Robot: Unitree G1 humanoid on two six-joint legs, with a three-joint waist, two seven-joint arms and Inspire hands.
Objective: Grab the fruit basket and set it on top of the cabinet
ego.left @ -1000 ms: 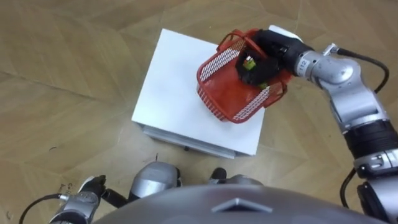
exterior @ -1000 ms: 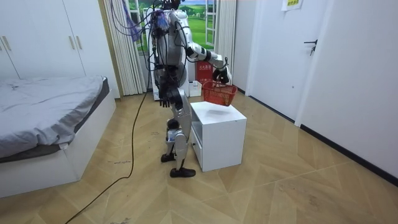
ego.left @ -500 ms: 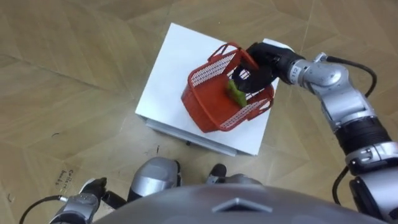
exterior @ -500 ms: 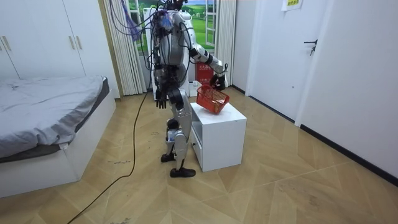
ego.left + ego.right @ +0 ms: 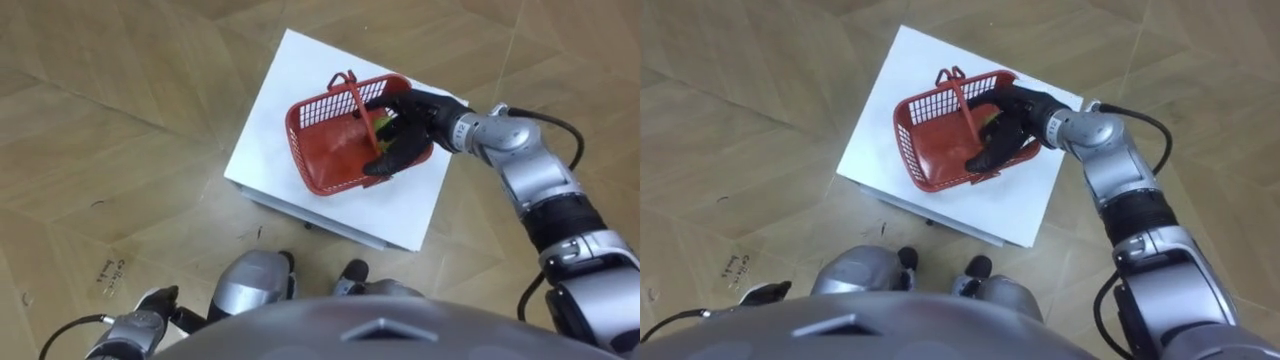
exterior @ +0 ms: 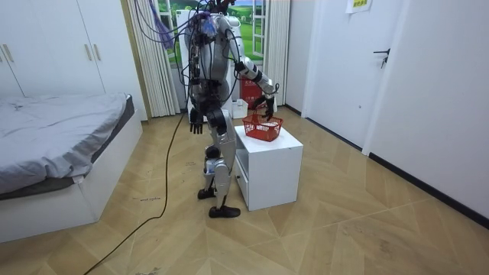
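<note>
The red mesh fruit basket (image 5: pixel 320 150) stands on the white cabinet's top (image 5: pixel 275 110), near its middle, with its thin handle (image 5: pixel 362 105) raised over it. A green and yellow fruit (image 5: pixel 383 125) lies inside, partly hidden. My right hand (image 5: pixel 400 135) reaches over the basket's right rim, its fingers stretched out and spread inside the basket, off the handle. In the room view I stand close against the cabinet (image 6: pixel 267 172), with the basket (image 6: pixel 263 128) on top and my left hand (image 6: pixel 195 121) hanging open at my side.
Wooden floor surrounds the cabinet on all sides. A bed (image 6: pixel 53 145) stands at the room view's left with wardrobes (image 6: pixel 61 53) behind it. Curtains and a window are behind me, and a white wall with a door (image 6: pixel 382 69) is at the room view's right.
The basket hung tilted from my right hand above the cabinet; it has come down to stand on the top. The hand has let go of the handle and spread its fingers.
</note>
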